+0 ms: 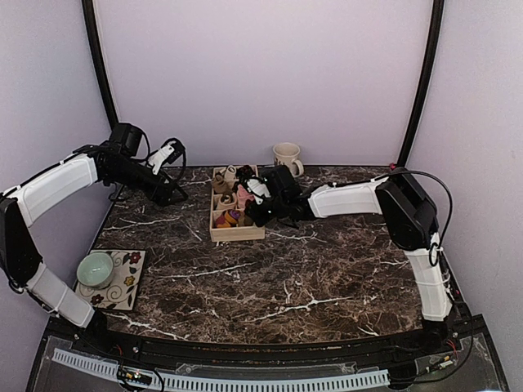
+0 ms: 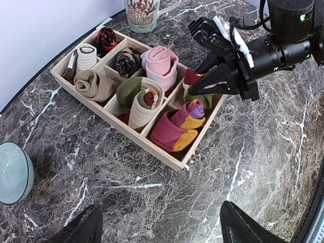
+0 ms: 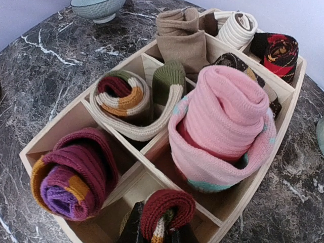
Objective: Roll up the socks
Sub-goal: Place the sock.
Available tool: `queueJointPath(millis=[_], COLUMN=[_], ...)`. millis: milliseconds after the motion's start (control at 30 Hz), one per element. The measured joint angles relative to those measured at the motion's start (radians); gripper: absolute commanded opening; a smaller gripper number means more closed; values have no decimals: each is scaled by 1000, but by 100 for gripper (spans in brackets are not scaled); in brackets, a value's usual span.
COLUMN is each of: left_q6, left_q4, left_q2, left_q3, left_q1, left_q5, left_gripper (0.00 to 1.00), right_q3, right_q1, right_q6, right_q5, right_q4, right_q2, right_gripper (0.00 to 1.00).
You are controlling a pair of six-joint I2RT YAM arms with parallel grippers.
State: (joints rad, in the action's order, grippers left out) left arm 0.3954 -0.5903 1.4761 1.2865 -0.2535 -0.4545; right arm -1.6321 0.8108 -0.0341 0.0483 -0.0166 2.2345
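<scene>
Black right hand (image 2: 198, 84) pinching maroon rolled sock (image 3: 167, 206) in wooden tray (image 2: 126, 131), left hand (image 1: 171, 194) spread, raised.

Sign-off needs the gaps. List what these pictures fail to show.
- Right wrist view: fingers of the right tool run off the bottom edge, so its grip on the maroon roll is half seen.
- Left wrist view: that tool covers most of the roll; the top edge crops the mug, the left edge the bowl.
- Top view: contents of the wooden tray are too small to tell apart; the right arm overhangs it.
</scene>
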Motion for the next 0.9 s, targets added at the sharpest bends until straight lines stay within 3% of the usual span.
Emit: queueJointPath(millis=[67, 167, 233, 300, 500, 567, 633, 900], left_q6=[-6, -11, -13, -14, -18, -21, -20, -91], left_q4=[0, 3, 9, 16, 37, 47, 55, 192], left_q2=[-8, -11, -11, -11, -21, -32, -45, -122], left_q3=[0, 0, 0, 0, -6, -12, -19, -123], left_q1=[8, 16, 22, 25, 47, 56, 64, 159], left_q5=[0, 3, 6, 11, 39, 56, 70, 97], left_gripper=[83, 83, 83, 83, 84, 95, 99, 99], right_q3=[-6, -22, -27, -32, -51, -39, -10, 185], right_q1=[0, 0, 2, 4, 10, 11, 11, 10], right_q6=[1, 3, 5, 6, 0, -3, -7, -35], right_q5=[-4, -15, -18, -14, -21, -31, -47, -249], right_q4=[4, 8, 10, 21, 41, 42, 52, 101], right_q2=[17, 23, 23, 23, 13, -3, -38, -343], right_gripper=[0, 27, 52, 97, 99, 99, 99, 99])
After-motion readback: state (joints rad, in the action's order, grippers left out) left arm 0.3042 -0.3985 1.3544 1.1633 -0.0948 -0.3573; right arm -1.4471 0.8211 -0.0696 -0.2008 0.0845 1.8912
